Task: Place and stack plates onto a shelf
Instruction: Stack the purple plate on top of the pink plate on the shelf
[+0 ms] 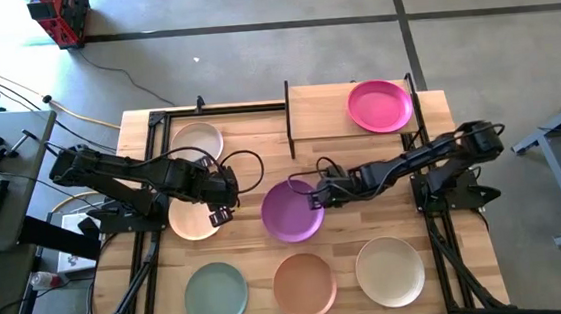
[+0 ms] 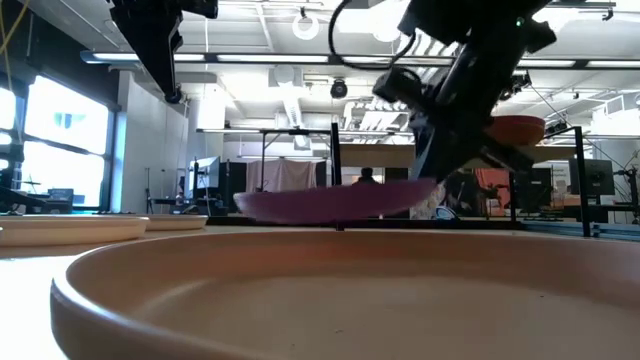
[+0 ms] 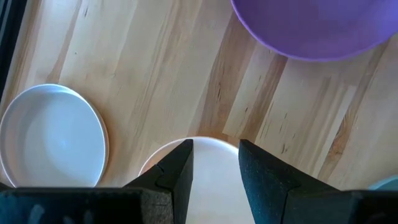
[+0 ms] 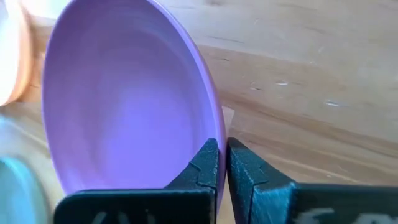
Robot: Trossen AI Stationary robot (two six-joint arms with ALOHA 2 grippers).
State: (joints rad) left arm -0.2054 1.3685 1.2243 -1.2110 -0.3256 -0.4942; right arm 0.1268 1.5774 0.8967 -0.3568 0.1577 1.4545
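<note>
- The right hand (image 1: 316,196) is pressed together on the rim of the purple plate (image 1: 293,210), pinching it at the edge nearest the arm.
- In the low view the purple plate (image 2: 335,201) is tilted, its gripped side raised off the bench (image 1: 261,168).
- The left hand (image 1: 221,214) has its fingers spread and holds nothing; it hangs over the edge of a cream plate (image 1: 193,222) lying on the bench.
- The shelf (image 1: 319,114) carries one magenta plate (image 1: 379,105) at its right end; the rest of the board is bare.
- An off-white plate (image 1: 197,141) lies on the bench just left of the shelf.
- Along the near edge lie a sage green plate (image 1: 215,294), a peach plate (image 1: 305,284) and another cream plate (image 1: 391,272), each apart and holding nothing.
</note>
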